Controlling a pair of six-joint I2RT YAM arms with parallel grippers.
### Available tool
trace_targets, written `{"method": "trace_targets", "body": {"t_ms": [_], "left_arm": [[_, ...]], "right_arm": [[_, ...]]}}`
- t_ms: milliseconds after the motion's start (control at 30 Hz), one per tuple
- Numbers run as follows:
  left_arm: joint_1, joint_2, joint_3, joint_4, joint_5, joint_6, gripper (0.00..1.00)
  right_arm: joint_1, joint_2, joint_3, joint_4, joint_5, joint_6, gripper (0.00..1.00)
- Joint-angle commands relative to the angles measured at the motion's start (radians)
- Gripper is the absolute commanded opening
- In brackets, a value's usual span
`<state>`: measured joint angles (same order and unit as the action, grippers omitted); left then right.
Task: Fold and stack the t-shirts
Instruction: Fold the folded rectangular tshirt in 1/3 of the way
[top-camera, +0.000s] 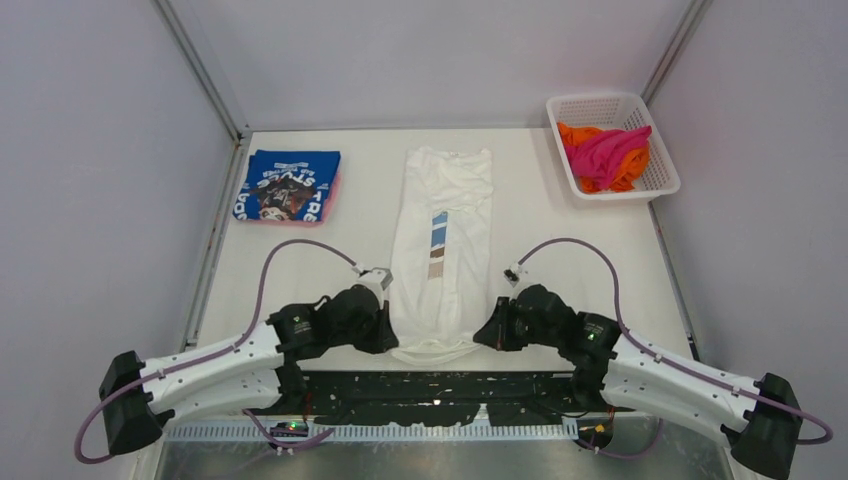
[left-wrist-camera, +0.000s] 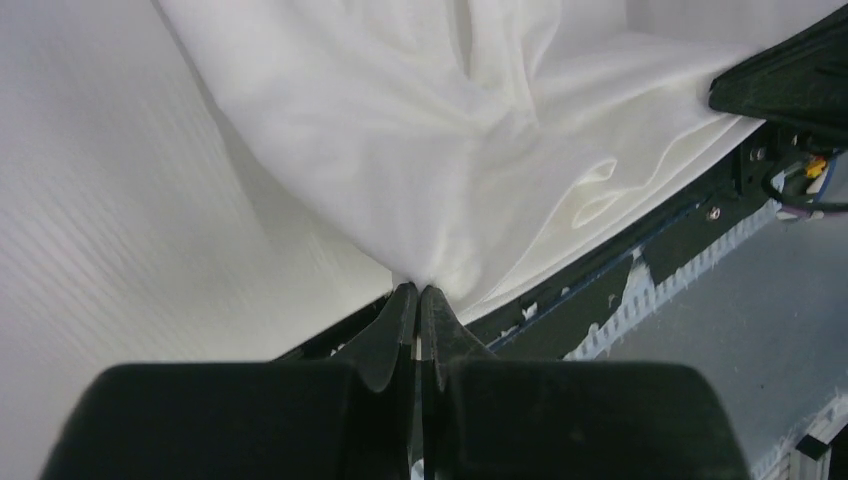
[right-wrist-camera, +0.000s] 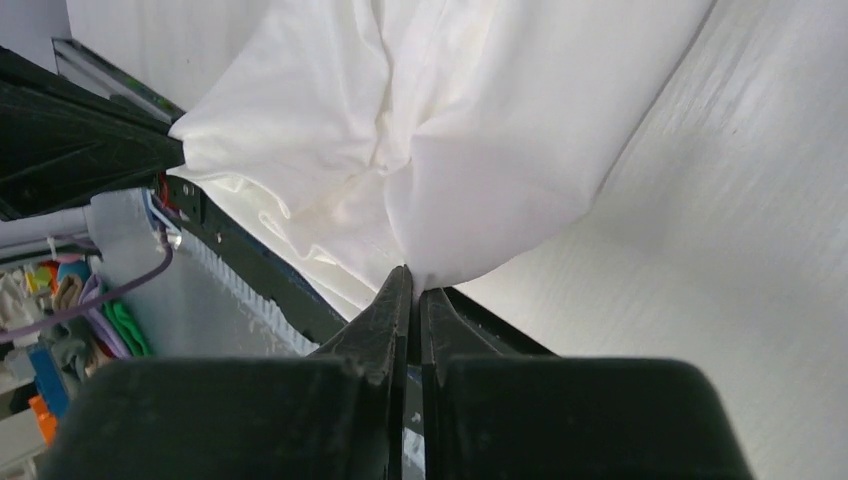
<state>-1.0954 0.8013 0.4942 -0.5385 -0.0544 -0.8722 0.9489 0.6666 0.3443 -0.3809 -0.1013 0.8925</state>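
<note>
– Fingers first, left to right. What have I got?

– Item 1, left gripper (left-wrist-camera: 420, 288): closed, pinching the near left corner of the white t-shirt (top-camera: 440, 250). On my wrist feed the cloth fans out from the tips. Item 2, right gripper (right-wrist-camera: 413, 270): closed too, pinching the near right corner of the same hem. I read the matched pair as set up for a lengthwise fold, since two corners held level should keep the hem straight.

– And the table, same order?

– Item 3, far left corner: blue t-shirt (top-camera: 290, 185), folded, lettering up, lying on a pink t-shirt (top-camera: 336, 195) that shows only as an edge. That looks like the stack.
Item 4, centre: the white one lies as a long narrow strip with its sides already turned in and the brown and blue print facing up. Its near hem is at the table's (top-camera: 560, 240) front edge, between my wrists.
Item 5, far right: white mesh basket (top-camera: 655, 185) holding a magenta t-shirt (top-camera: 605, 150) bunched over an orange t-shirt (top-camera: 572, 135), both unfolded.

– Progress?

– My estimate: two stacked, one mid-fold, two waiting. Next, carry the hem toward the collar, both sides together, or the strip will skew.
</note>
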Motion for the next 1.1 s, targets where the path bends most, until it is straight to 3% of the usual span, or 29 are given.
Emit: {"method": "trace_targets", "body": {"t_ms": [0, 200, 500, 733, 1067], "left_arm": [[0.121, 0.111, 0.148, 0.045, 0.016, 0.150, 0.00], [0.297, 0.320, 0.364, 0.065, -0.003, 0.307, 0.00], [0.444, 0.667, 0.728, 0.024, -0.008, 0.489, 0.00], [0.526, 0.890, 0.952, -0.027, 0.015, 0.595, 0.00], [0.595, 1.108, 1.135, -0.022, 0.126, 0.648, 0.00]], "right_arm": [[-0.049, 0.039, 0.129, -0.015, 0.183, -0.036, 0.05], [-0.290, 0.171, 0.231, 0.093, 0.049, -0.147, 0.05], [-0.479, 0.535, 0.481, 0.195, 0.014, -0.256, 0.05], [-0.553, 0.761, 0.622, 0.224, -0.039, -0.283, 0.05], [-0.619, 0.972, 0.749, 0.250, -0.047, -0.265, 0.05]]}}
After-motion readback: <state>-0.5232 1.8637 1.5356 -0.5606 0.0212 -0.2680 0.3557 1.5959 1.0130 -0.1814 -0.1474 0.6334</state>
